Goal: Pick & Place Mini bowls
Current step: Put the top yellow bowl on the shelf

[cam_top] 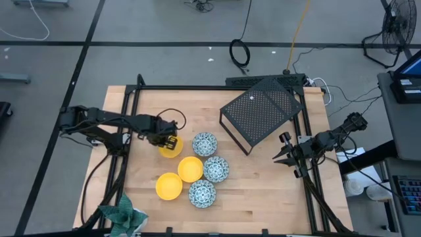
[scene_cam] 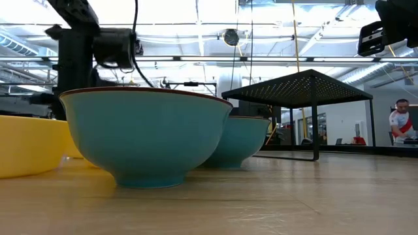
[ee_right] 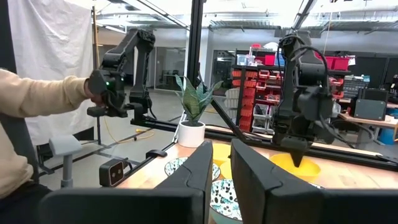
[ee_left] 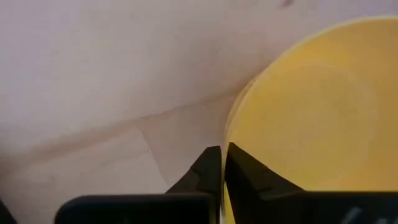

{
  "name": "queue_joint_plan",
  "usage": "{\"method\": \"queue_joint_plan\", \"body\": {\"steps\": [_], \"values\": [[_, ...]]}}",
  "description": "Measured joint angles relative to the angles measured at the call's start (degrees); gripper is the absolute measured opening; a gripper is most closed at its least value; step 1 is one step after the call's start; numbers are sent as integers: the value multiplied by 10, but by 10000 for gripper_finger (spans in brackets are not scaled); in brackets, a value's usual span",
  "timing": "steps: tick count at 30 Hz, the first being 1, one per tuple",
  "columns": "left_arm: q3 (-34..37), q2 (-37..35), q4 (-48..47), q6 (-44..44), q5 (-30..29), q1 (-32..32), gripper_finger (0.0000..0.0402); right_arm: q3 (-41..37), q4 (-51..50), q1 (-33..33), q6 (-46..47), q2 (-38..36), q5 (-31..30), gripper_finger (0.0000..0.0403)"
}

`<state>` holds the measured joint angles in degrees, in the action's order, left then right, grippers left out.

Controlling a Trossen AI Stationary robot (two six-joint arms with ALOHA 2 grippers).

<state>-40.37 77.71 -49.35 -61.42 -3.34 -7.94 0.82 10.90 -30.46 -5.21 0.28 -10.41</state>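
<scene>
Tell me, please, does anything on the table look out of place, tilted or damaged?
The black metal stand sits turned at an angle to the table's edges; that is the only thing askew. The six bowls are upright and unbroken, nothing is spilled. The left gripper is shut on the rim of one yellow bowl.

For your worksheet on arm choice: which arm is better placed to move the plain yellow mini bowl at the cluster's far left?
Left: its end effector grips that bowl's rim; the right end effector waits apart.
</scene>
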Motion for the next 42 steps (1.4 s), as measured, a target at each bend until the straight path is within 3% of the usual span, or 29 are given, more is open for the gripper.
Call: {"method": "queue_joint_plan", "body": {"steps": [6,14,20,24,27,31,34,36,39,42], "values": [[-83,-36,-4,88,-137,30,7,0,0,0,0,0,0,43],[-227,-67,2,322,-370,63,5,0,0,0,0,0,0,43],[-253,-66,109,469,-597,73,6,0,0,0,0,0,0,43],[-224,-66,242,571,-668,72,5,0,0,0,0,0,0,43],[-188,-66,372,661,-671,63,6,0,0,0,0,0,0,43],[-128,-66,560,784,-612,45,6,0,7,0,-13,0,0,43],[-91,-66,682,839,-520,25,5,0,33,0,-28,0,0,43],[-82,-66,728,847,-457,11,4,0,56,0,11,0,1,43],[-81,-66,757,842,-357,-9,8,0,94,0,72,0,-13,43],[-81,-64,766,846,-261,-30,4,0,119,0,75,0,-33,43]]}}
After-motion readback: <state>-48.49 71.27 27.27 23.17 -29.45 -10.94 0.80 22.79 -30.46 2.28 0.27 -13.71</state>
